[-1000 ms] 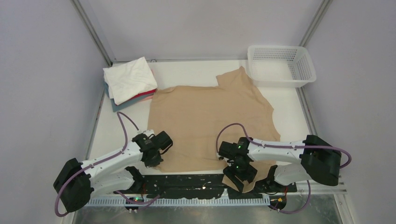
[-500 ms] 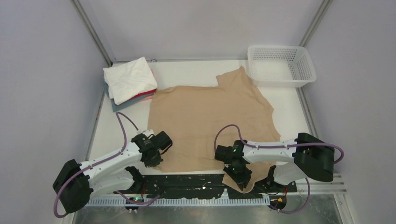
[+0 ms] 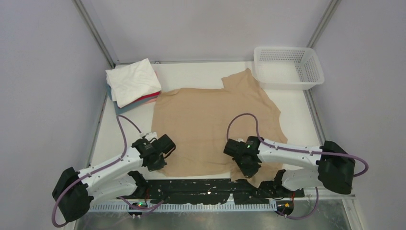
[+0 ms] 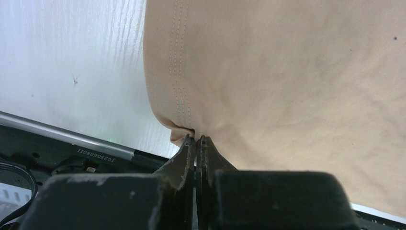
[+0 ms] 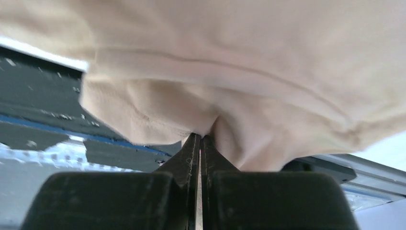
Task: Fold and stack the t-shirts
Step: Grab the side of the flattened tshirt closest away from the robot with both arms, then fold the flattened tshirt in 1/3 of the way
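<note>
A tan t-shirt (image 3: 215, 124) lies spread flat across the middle of the table, one sleeve pointing to the back. My left gripper (image 3: 158, 165) is shut on its near left hem corner (image 4: 184, 127), the jaws pinched together on the stitched edge. My right gripper (image 3: 249, 170) is shut on the near right part of the same shirt (image 5: 230, 96), where cloth bunches and hangs over the table's front edge. Folded t-shirts (image 3: 133, 84) are stacked at the back left, white on top, red and grey-blue beneath.
A white mesh basket (image 3: 287, 67) stands at the back right corner. A black rail with the arm bases (image 3: 201, 189) runs along the near edge. Grey walls close in the left and right sides.
My right gripper has closed on the near right cloth and drawn back up onto the table edge, lifting the hanging flap. The left gripper has kept its hold and barely moved.
</note>
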Controlling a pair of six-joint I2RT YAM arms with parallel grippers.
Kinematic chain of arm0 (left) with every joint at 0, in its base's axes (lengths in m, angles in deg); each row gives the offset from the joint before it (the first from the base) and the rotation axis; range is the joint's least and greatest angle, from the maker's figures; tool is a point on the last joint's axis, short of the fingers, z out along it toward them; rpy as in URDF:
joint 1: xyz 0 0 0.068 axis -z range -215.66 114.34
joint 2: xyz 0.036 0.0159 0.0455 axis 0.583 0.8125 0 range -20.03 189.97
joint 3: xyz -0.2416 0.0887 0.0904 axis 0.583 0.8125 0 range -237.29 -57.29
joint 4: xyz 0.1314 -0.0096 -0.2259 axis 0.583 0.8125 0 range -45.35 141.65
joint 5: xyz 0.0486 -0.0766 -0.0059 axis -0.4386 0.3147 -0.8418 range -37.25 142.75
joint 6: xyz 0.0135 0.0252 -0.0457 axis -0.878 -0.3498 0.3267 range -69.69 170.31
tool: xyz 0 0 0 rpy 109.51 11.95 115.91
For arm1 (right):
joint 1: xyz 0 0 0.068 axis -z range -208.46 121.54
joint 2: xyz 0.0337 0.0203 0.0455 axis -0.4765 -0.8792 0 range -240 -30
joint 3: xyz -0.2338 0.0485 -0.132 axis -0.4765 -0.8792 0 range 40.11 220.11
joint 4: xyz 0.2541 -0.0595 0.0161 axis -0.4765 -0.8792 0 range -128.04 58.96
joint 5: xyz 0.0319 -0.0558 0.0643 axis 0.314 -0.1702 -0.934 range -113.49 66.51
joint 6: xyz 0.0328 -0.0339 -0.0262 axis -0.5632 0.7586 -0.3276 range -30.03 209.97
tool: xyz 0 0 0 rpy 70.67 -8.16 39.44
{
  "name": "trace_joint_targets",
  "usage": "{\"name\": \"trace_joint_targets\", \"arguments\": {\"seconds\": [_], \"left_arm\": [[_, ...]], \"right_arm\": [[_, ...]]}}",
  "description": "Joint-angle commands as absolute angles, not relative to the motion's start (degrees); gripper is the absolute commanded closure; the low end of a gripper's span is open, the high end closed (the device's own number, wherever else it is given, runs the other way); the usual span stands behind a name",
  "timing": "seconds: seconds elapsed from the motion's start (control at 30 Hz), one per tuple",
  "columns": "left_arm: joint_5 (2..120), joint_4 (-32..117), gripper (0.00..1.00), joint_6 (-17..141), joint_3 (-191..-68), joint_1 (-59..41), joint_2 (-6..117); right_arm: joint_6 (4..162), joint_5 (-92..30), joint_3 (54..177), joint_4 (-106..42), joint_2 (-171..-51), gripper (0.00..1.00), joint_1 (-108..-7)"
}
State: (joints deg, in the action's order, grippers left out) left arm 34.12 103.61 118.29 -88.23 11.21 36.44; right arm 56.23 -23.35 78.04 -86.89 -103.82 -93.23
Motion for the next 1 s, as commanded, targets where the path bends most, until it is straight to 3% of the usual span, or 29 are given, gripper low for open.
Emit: {"name": "trace_joint_targets", "arguments": {"seconds": [0.0,0.4,0.53,0.97], "left_arm": [[32.3,102.9,1.0,116.2,-90.5,10.5,33.9],[38.2,96.2,1.0,106.3,-92.7,-1.9,31.5],[41.1,93.6,1.0,102.8,-94.5,-6.5,34.0],[44.0,91.2,1.0,98.2,-101.2,-15.1,42.9]], "right_arm": [[58.4,-7.9,85.0,-94.3,-99.2,0.94,-86.0],[69.7,-4.1,97.2,-89.7,-101.5,0.94,-71.6],[71.2,2.5,101.1,-88.7,-104.0,0.94,-70.2],[76.7,6.8,106.5,-80.8,-110.1,0.94,-64.9]]}}
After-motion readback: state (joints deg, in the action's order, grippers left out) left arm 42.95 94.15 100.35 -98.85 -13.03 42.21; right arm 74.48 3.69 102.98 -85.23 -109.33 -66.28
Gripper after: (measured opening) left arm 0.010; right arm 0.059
